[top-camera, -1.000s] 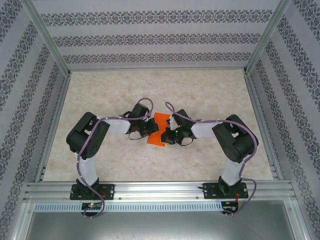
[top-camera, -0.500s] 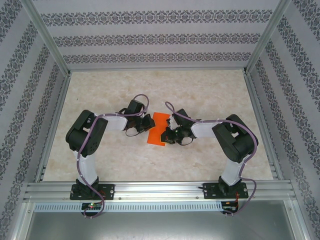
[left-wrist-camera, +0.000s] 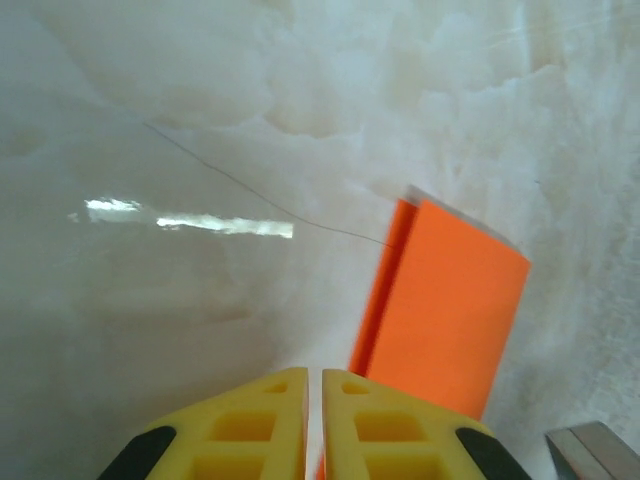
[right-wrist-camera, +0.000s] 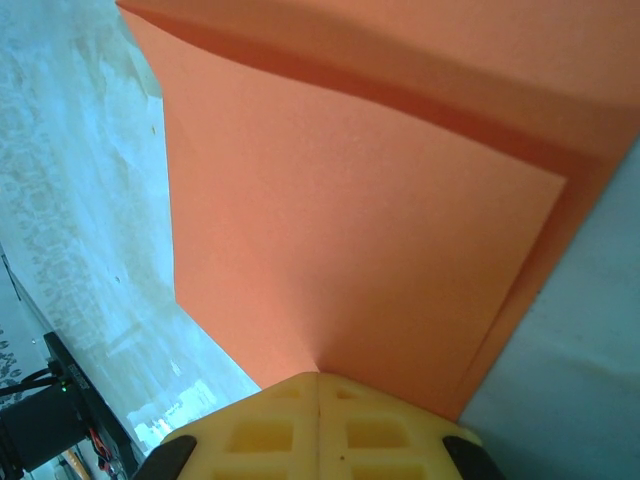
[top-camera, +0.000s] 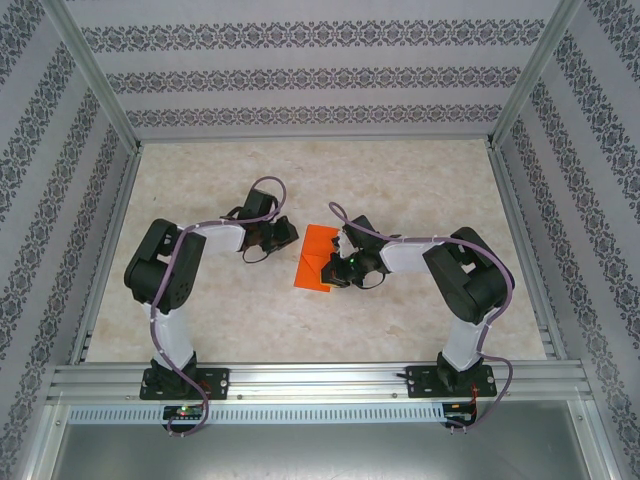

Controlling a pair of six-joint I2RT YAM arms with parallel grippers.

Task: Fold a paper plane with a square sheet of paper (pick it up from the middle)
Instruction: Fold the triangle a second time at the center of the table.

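Progress: early. The square sheet of paper (top-camera: 318, 257) lies mid-surface, folded into a layered oblong. No nose or wings are formed, so most folds remain, in my judgement.

Right hand (right-wrist-camera: 318, 385): closed, tips against the sheet's near edge. Whether it is pinching or pressing, I cannot tell.

Left hand (left-wrist-camera: 312, 380): nearly closed with a thin slit, empty, just beside the sheet.

Surface (top-camera: 420, 190): pale marbled and glossy, with one hairline mark. Enclosure: patterned wallpaper walls (top-camera: 300, 70) and aluminium frame rails (top-camera: 310, 380).
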